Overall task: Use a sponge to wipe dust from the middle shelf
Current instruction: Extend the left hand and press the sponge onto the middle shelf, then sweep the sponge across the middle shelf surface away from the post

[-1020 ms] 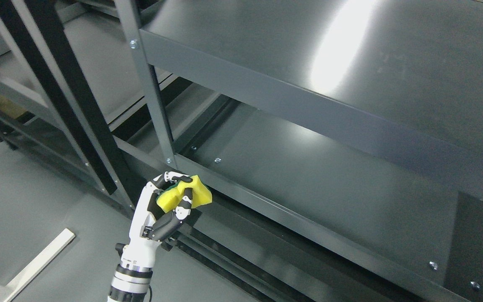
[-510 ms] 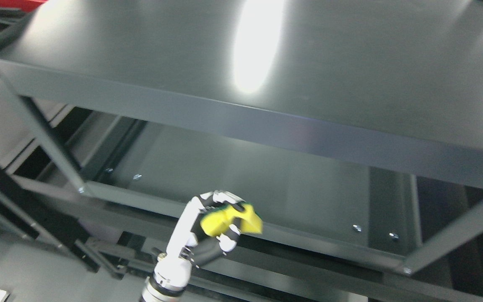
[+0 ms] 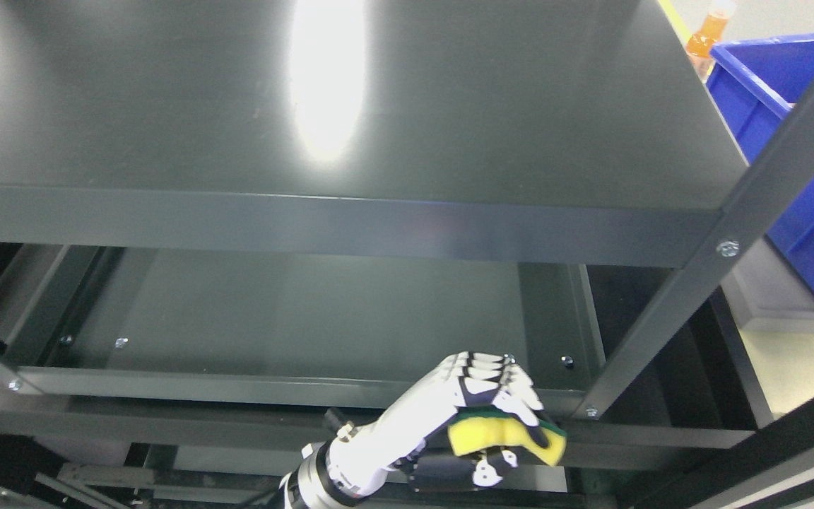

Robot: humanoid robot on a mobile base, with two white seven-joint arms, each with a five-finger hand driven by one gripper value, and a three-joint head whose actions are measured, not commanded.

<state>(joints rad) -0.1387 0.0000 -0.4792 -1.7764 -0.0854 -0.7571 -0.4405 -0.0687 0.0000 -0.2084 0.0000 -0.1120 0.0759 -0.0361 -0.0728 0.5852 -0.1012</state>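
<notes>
My left hand (image 3: pixel 504 444) reaches in from the bottom edge, shut on a yellow sponge (image 3: pixel 468 434) with a green scrub side. The back of the hand faces up and the sponge sits under the fingers (image 3: pixel 513 399). It hovers at the front rail of the lower dark shelf (image 3: pixel 294 318), near that shelf's right front corner and just left of the right upright post (image 3: pixel 704 283). Above it a glossy dark shelf (image 3: pixel 449 106) fills the top of the view, with a bright glare patch on it. I cannot tell whether the sponge touches the rail.
A blue bin (image 3: pixel 795 141) stands at the right beyond the post, with an orange bottle (image 3: pixel 705 32) behind it. More dark frame rails (image 3: pixel 167 424) run below the lower shelf. A second post (image 3: pixel 788 438) crosses the lower right corner.
The camera has swung, shifting the whole picture. Against the shelf, my left hand has carried the sponge from the left front post along the lower rail to the right front corner, turning palm down.
</notes>
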